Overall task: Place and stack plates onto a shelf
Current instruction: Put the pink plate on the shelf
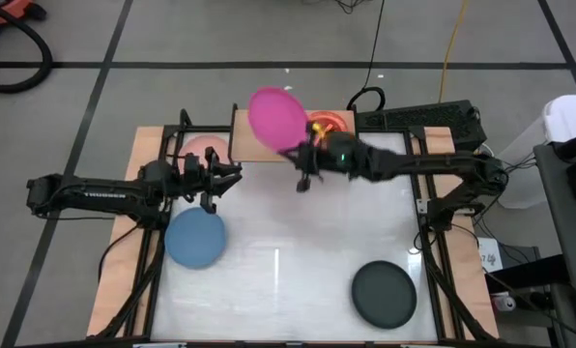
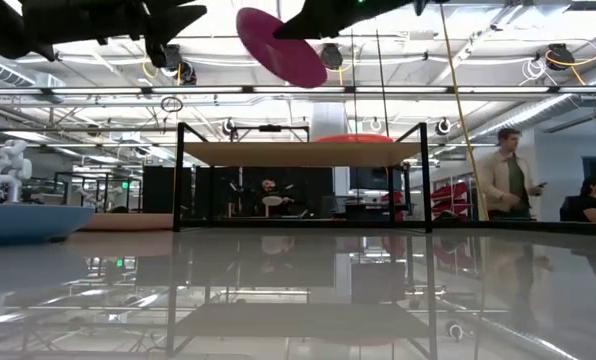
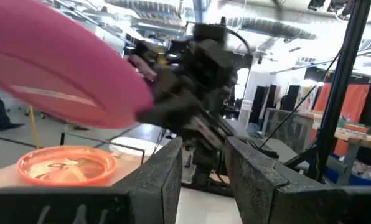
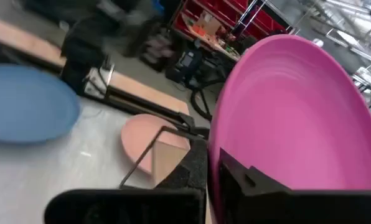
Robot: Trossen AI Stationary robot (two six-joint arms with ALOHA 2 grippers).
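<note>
My right gripper (image 1: 302,158) is shut on a large magenta plate (image 1: 276,118), which it carries in the air over the light-wood shelf (image 2: 303,153). A translucent orange plate (image 1: 329,124) lies flat on the shelf's right half. My left gripper (image 1: 222,180) hovers open just left of the shelf, holding nothing. In its wrist view the open fingers (image 3: 167,174) frame the right gripper and the magenta plate (image 3: 61,81). A salmon-pink plate (image 1: 203,148), a blue plate (image 1: 194,238) and a black plate (image 1: 385,293) lie flat on the table. My right gripper pinches the magenta plate's rim (image 4: 213,158) on the side nearest the table's near-right. One finger (image 4: 254,182) lies on the dished face and the other (image 4: 185,171) on the underside. The plate is lifted clear and tilted, stretching from the fingers toward the far left (image 2: 281,47).
The shelf stands at the table's far edge on thin black legs (image 2: 178,180). The salmon-pink plate lies beside its left legs, below my left gripper. People (image 2: 505,180) stand and sit in the room beyond the table. Bare white tabletop (image 1: 288,261) lies between the blue and black plates.
</note>
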